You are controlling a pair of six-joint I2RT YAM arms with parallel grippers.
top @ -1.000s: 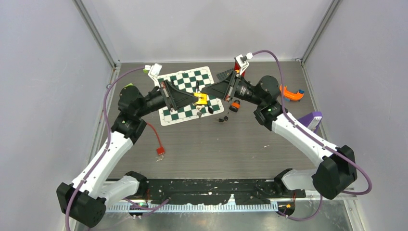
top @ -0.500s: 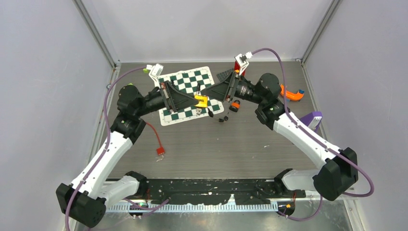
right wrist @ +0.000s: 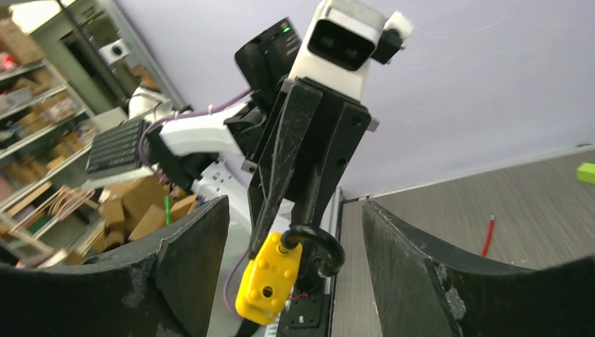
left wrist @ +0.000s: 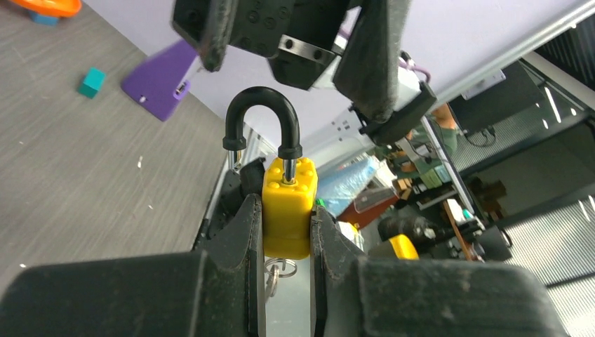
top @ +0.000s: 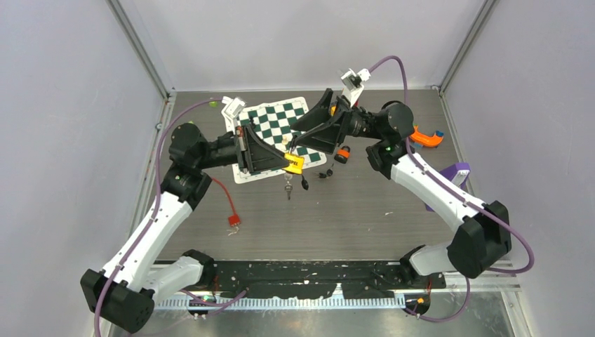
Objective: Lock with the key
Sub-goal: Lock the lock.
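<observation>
The left end effector (left wrist: 286, 235) pinches the yellow body of a padlock (left wrist: 288, 196) between its two fingers, one pad flat on each side. The padlock is off the tabletop (top: 351, 210), in the air over the near edge of a chessboard mat (top: 277, 118) that lies toward the far edge, left of the middle. Its black shackle (left wrist: 259, 105) points toward the right arm. One leg is seated in the top of the body. The other leg ends free beside the body, so the padlock is unlocked.

A metal ring (left wrist: 278, 269) shows under the padlock between the left fingers. In the overhead view a key (top: 287, 188) hangs below the padlock, with a black-headed one (top: 304, 184) just beside it. A key sits in the keyhole.

The right end effector (right wrist: 291, 217) has its fingers spread wide and grips nothing. It faces the padlock from the far right and hovers near the shackle, apart from it.

On the tabletop, a red cable (top: 228, 203) lies near the left edge. A small orange and black part (top: 342, 154) sits just right of the mat. An orange piece (top: 424, 137) lies near the far right corner, and a purple piece (top: 456, 172) lies at the right edge.
</observation>
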